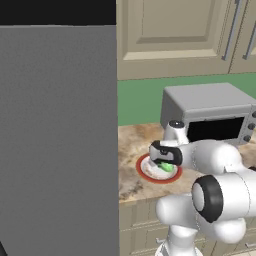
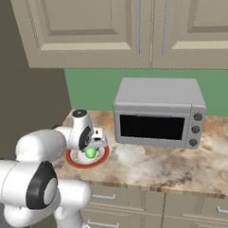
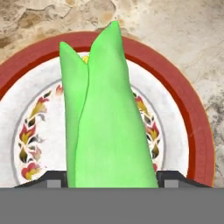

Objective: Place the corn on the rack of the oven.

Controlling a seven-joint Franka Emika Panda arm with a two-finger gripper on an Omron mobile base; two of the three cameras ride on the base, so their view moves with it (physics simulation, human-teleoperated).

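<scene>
**Hovering over the plate with the corn right between the fingers**

Looking down from the hand, the gripper [image 3: 112, 180] has its two dark fingertips [image 3: 52, 178] sitting on either side of the corn [image 3: 107, 118], pretty much right against the husk. Only the very tops of the tips poke up, so I honestly can't tell if the jaws are squeezing the cob or just bracketing it. The fat end of the corn is cut off at the bottom; the pointed end sticks away from the hand, past the plate's red rim.

From the base cameras it's harder. The gripper [image 1: 162, 162] covers most of the corn [image 1: 166, 167], just a green sliver peeking out under it, and from the other side the corn [image 2: 91, 153] is a little green blob.

The plate [image 3: 192, 127] is white with a red rim and flowery pattern, sitting on the marbled counter [image 2: 152, 166]. Grey toaster oven [image 2: 158, 111] stands beside it, cabinets [image 2: 130, 25] above. A big grey panel [image 1: 57, 140] blocks the whole left side.
</scene>
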